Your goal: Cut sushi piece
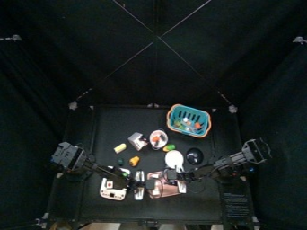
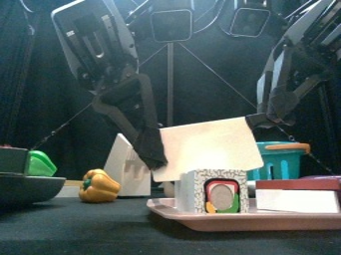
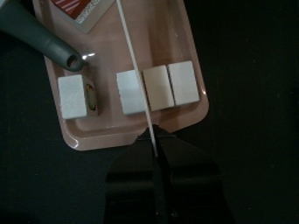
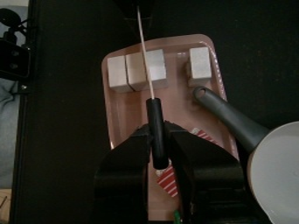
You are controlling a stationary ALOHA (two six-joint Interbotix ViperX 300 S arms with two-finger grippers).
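The sushi piece (image 3: 147, 88) lies on the pink tray (image 3: 117, 140) near the table's front edge, the knife (image 3: 138, 66) pinched in the left gripper (image 3: 162, 175) across it, the right gripper holding its handle.

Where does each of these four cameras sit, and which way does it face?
Top: high overhead, straight down at the table; left arm and right arm enter sideways.
Front: table's front edge, level across the tray and knife; arms hang behind.
Left wrist: on the left arm, looking down at the sushi; left gripper at bottom.
Right wrist: on the right arm, over the tray from the opposite end; right gripper at bottom.
Shared: both wrist views show knife and sushi.
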